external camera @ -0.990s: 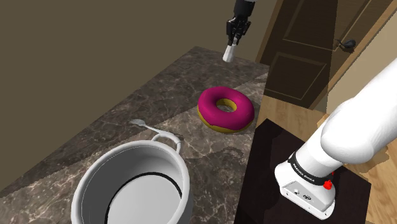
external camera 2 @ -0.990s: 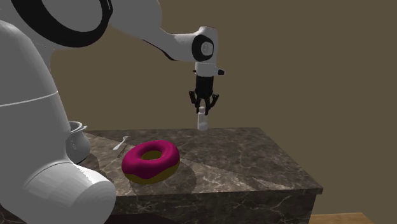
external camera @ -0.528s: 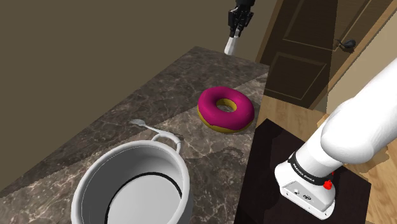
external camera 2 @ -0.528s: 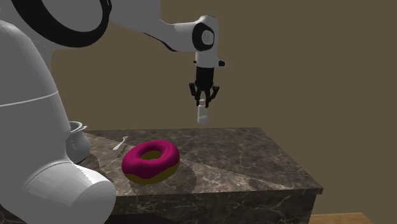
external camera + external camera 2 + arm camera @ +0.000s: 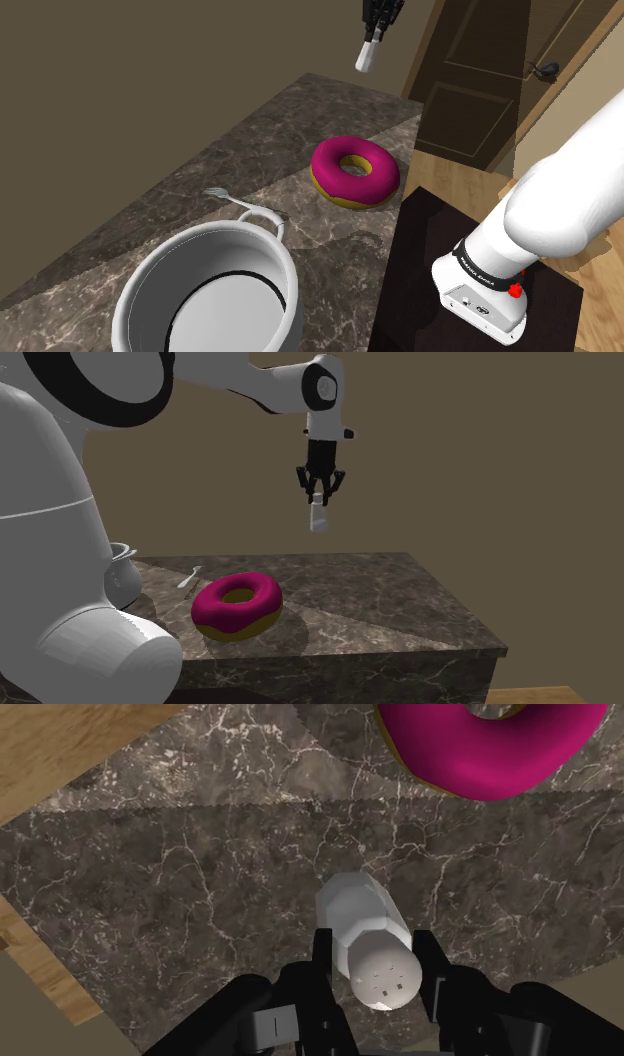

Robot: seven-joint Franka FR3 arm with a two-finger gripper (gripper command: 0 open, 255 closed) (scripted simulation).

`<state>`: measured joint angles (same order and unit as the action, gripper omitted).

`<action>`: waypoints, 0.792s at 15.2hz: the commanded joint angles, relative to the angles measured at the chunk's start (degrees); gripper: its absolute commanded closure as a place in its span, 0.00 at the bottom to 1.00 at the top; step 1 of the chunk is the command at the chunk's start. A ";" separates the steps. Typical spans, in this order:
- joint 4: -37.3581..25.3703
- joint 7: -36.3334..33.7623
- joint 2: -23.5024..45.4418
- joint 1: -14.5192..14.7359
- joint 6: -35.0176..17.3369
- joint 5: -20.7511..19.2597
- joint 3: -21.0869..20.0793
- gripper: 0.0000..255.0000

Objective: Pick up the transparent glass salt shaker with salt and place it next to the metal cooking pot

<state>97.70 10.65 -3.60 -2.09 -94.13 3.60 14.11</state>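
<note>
While the end effector [image 5: 319, 502] clasps the shaker [image 5: 318, 521] aloft, a donut [image 5: 355, 172] lies toward the pot [image 5: 131, 290].

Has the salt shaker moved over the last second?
Yes. The salt shaker, clasped in the gripper, has risen higher above the dark veined counter.

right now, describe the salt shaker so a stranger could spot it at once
Find the dark marble counter and look above it, where the black gripper hangs. The salt shaker is the small pale faceted bottle it grips, off the surface, unlike the pink donut and pot resting there.
</note>
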 commanded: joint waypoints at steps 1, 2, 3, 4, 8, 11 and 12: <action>-1.31 -0.01 0.24 -0.02 1.11 0.04 0.03 1.00; 0.95 -1.17 -1.77 0.47 0.71 -0.39 -0.60 1.00; 3.12 -2.33 -3.73 0.94 0.37 -0.76 -1.24 1.00; 5.20 -3.50 -5.63 1.38 0.09 -1.08 -1.92 1.00; 12.62 -8.18 -12.78 2.83 -0.54 -1.76 -4.89 1.00; 17.37 -11.67 -17.69 3.82 -0.58 -1.67 -7.32 1.00; 18.81 -12.83 -19.25 4.14 -0.53 -1.53 -8.16 1.00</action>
<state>114.43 -0.72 -20.97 1.66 -94.37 1.97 6.94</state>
